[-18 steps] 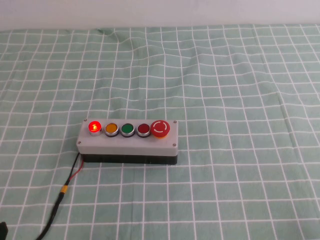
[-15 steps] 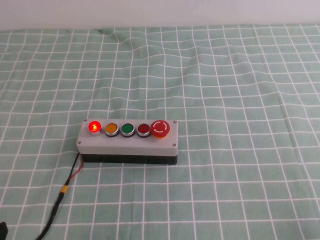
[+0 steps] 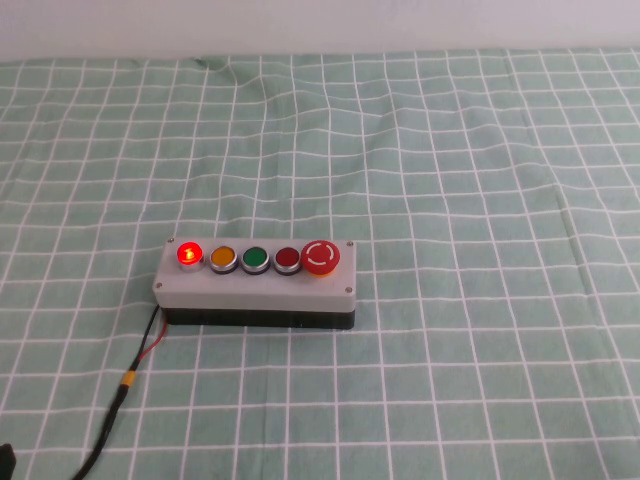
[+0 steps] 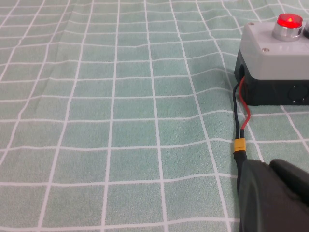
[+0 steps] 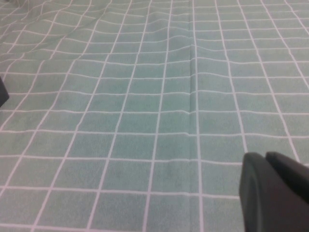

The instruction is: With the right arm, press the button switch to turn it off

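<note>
The button switch [image 3: 187, 254] glows bright red at the left end of a grey five-button box [image 3: 255, 288] with a black base, mid-table on the green checked cloth. It also shows lit in the left wrist view [image 4: 288, 20]. My left gripper [image 4: 270, 165] is shut and empty, low over the cloth beside the box's cable [image 4: 239, 125]. My right gripper [image 5: 266, 157] is shut and empty over bare cloth, and only a dark corner of the box is in that view, at the left edge. Neither arm shows in the high view apart from a dark sliver at the bottom left corner [image 3: 4, 461].
On the box, to the right of the lit button, sit an orange [image 3: 222, 257], a green [image 3: 255, 259] and a dark red flat button [image 3: 287, 258], then a big red mushroom button [image 3: 320, 257]. A black and red cable [image 3: 130, 375] runs to the front left edge.
</note>
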Controlling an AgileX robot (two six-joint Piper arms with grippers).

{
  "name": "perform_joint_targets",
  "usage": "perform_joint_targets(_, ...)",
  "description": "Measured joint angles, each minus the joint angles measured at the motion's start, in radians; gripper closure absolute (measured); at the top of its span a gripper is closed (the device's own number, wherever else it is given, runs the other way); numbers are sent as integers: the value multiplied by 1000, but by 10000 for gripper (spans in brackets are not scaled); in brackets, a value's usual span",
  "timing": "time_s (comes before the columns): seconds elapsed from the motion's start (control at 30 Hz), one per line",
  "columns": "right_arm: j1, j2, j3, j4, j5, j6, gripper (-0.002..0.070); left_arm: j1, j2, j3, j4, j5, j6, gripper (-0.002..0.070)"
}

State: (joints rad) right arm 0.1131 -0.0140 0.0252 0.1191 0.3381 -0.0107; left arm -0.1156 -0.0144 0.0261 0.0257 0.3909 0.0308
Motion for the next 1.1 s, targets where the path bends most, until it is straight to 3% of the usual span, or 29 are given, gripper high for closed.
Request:
perform_joint_targets(0.33, 0, 0, 0, 0, -18, 0, 692, 0, 0, 0, 0, 0, 0, 678)
perform_joint_targets(0.77, 0, 0, 0, 0, -488, 0, 692, 0, 0, 0, 0, 0, 0, 678)
perform_joint_targets(1.1, 0, 0, 0, 0, -567, 0, 692, 0, 0, 0, 0, 0, 0, 678)
